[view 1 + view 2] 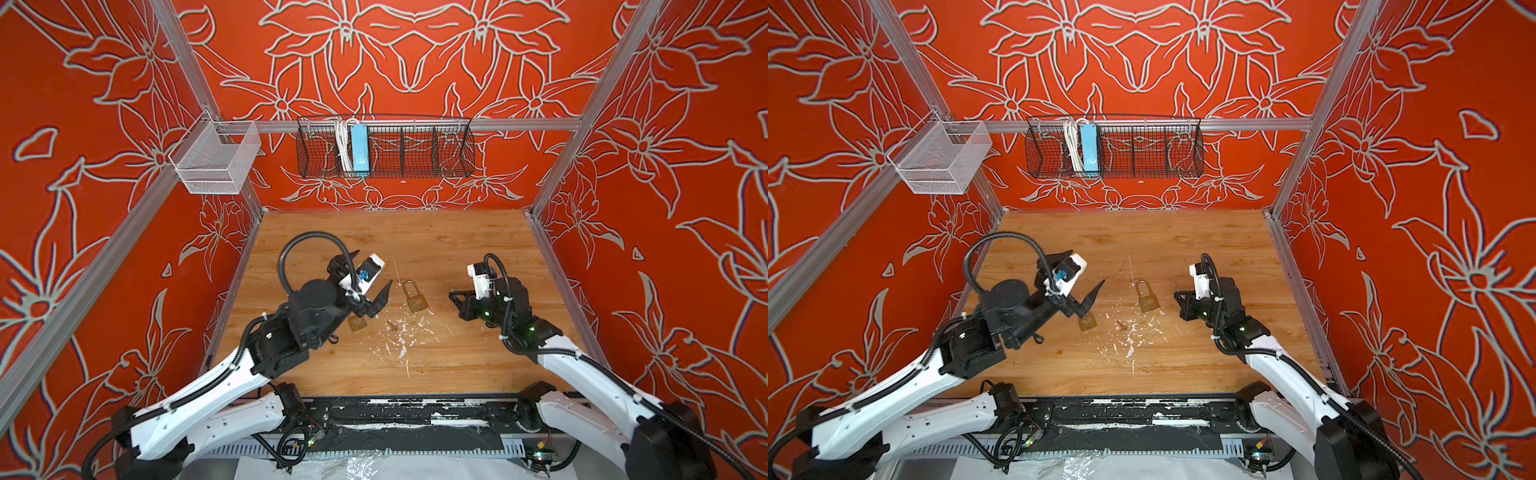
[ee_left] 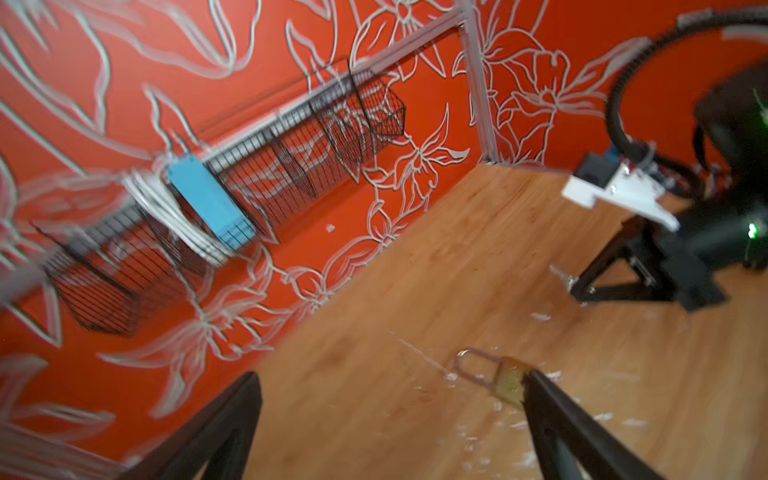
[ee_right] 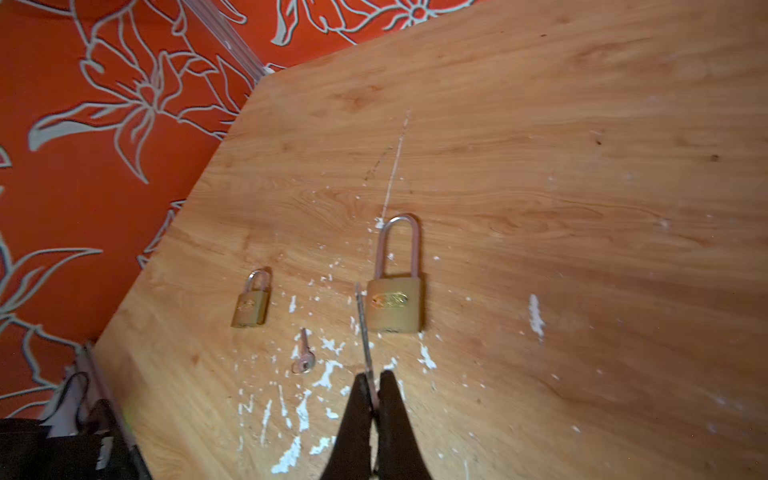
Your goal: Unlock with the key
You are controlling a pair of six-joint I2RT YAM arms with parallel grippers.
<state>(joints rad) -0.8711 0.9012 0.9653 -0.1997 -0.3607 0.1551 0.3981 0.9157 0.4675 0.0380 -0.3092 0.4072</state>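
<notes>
The key (image 3: 362, 328) is pinched in the right end effector (image 3: 376, 380), just right of the long-shackle brass padlock (image 3: 395, 305), which lies flat on the middle of the tabletop (image 3: 540, 166). The left end effector (image 2: 390, 388) stands wide by a smaller padlock (image 3: 249, 307) further left. A second key (image 3: 304, 357) lies between the padlocks.

Left arm (image 1: 199, 399) jaws spread wide; right arm (image 1: 582, 370) jaws pinched together.

Small padlock (image 1: 357, 324) half hidden behind left hand (image 1: 372, 270) in top views; left wrist view blurred.
</notes>
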